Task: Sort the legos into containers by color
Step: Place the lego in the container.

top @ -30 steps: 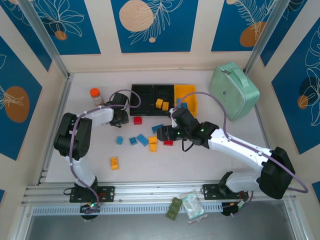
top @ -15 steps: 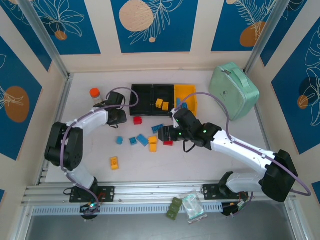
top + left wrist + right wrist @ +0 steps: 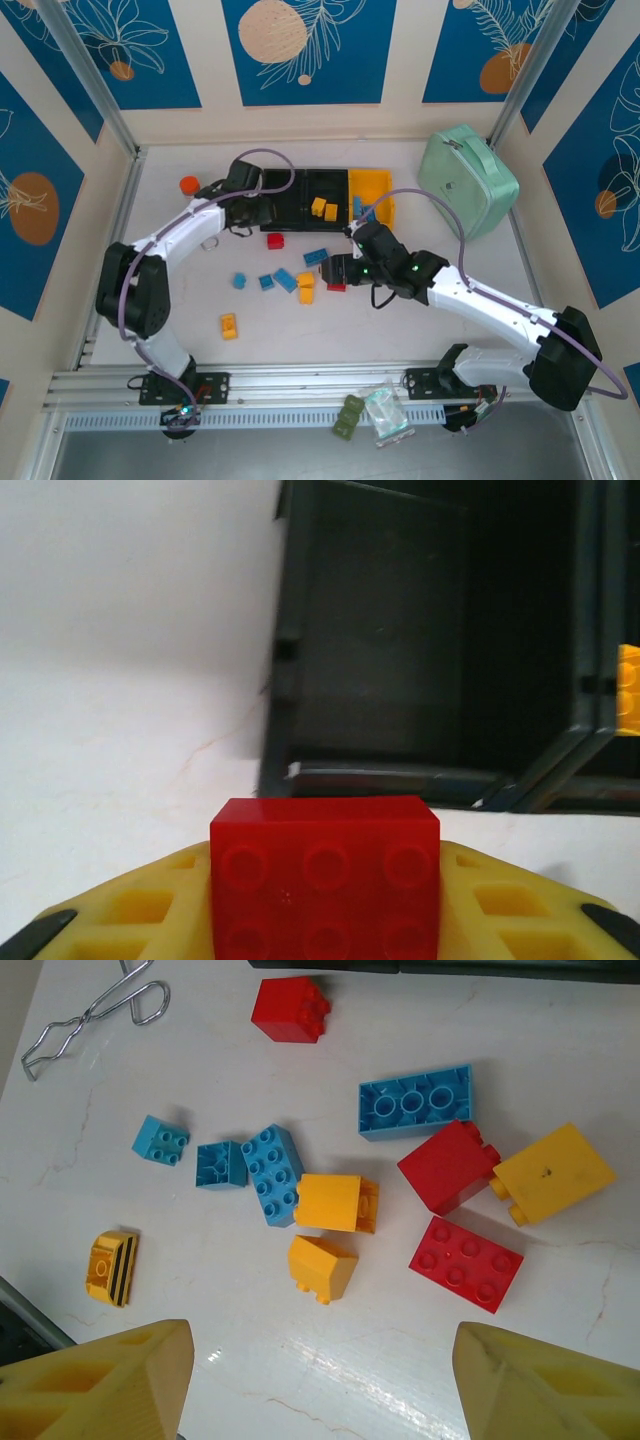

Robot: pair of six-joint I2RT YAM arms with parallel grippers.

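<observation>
Left arm has swung away from the loose bricks up to the left end of the row of three joined plastic bins (image 3: 305, 173), two black and one yellow. The left gripper (image 3: 260, 208) is narrowly clamped on a red studded plastic brick (image 3: 325, 875), just short of the near wall of the row's left black bin (image 3: 385, 680). The right gripper (image 3: 325, 1380) is spread wide and empty, above the scattered red, blue and yellow-orange legos (image 3: 330, 1205) on the white bench (image 3: 200, 290) in front of the row. Two yellow-orange bricks (image 3: 324, 208) lie in the row's middle bin.
</observation>
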